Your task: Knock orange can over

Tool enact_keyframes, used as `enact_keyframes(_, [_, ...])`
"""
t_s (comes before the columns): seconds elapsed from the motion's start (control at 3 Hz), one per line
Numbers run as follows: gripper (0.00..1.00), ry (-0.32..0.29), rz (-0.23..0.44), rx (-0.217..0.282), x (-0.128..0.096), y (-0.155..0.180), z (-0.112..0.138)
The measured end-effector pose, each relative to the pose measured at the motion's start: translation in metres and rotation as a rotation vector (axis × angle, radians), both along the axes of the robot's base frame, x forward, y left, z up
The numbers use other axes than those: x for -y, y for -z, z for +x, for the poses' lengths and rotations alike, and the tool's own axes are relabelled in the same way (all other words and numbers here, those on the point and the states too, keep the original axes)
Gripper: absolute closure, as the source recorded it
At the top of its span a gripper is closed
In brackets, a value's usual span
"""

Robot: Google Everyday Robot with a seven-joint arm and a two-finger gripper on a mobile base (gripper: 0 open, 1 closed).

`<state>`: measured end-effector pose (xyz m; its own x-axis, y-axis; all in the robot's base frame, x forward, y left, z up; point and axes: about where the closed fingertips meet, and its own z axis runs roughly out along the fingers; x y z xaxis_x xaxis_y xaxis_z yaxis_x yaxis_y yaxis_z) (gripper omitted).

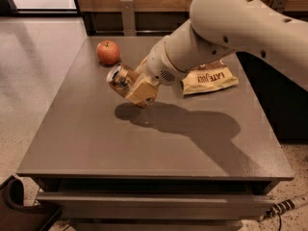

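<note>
Clamped fingers (144, 91) on the orange can (120, 77), at about 10 o'clock from the middle of the tabletop (96, 143). Held it in the gripper (134, 85) tipped hard over, silver top aimed toward 10 o'clock, seemingly clear of the surface, judging by the shadow beneath. Noted the apple (109, 52) just beyond at 11 o'clock and the chip bag (209, 80) at 2 o'clock, neither touched. Judged the tipping mostly done. Left only to lay the can on its side and let go.
</note>
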<state>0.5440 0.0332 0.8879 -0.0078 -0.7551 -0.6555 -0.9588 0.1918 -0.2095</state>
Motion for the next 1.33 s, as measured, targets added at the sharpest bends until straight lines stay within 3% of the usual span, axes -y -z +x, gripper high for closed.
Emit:
enact_keyframes(0.33, [1.00,0.024,-0.110,0.011,0.000,0.013,0.000])
enact_keyframes(0.67, [1.00,0.035,-0.269,0.038,-0.001,0.039,0.000])
enact_keyframes(1.0, [1.00,0.025,-0.351,0.039,-0.003,0.058,-0.001])
enact_keyframes(1.33, [0.97,0.026,-0.351,0.040,-0.003,0.055,-0.001])
